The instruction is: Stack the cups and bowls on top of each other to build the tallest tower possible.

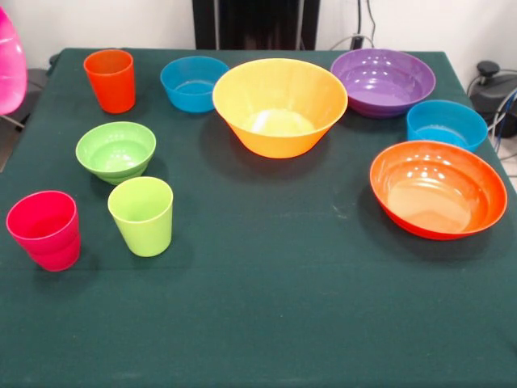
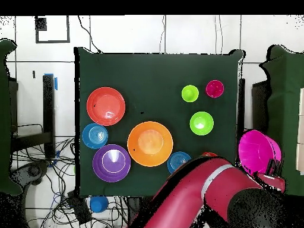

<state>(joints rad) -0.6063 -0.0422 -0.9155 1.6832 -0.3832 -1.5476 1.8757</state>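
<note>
All cups and bowls but the big pink bowl stand singly and upright on the green cloth. In the front view I see the orange cup point(image 1: 110, 79), lime green cup point(image 1: 141, 214), pinkish red cup point(image 1: 44, 229), small green bowl point(image 1: 115, 149), two blue bowls point(image 1: 194, 82) point(image 1: 446, 123), big yellow-orange bowl point(image 1: 279, 105), purple bowl point(image 1: 383, 81) and red-orange bowl point(image 1: 438, 187). The big pink bowl point(image 2: 258, 151) is tilted beyond the table's edge. The gripper point(image 2: 274, 168) shows at its rim, only in the overhead view. No tower stands.
The red arm point(image 2: 202, 190) lies across the table's edge by the base and hides most of the orange cup from above. Cables and a blue object point(image 2: 99, 203) lie on the floor beside the table. The cloth's front edge holds nothing.
</note>
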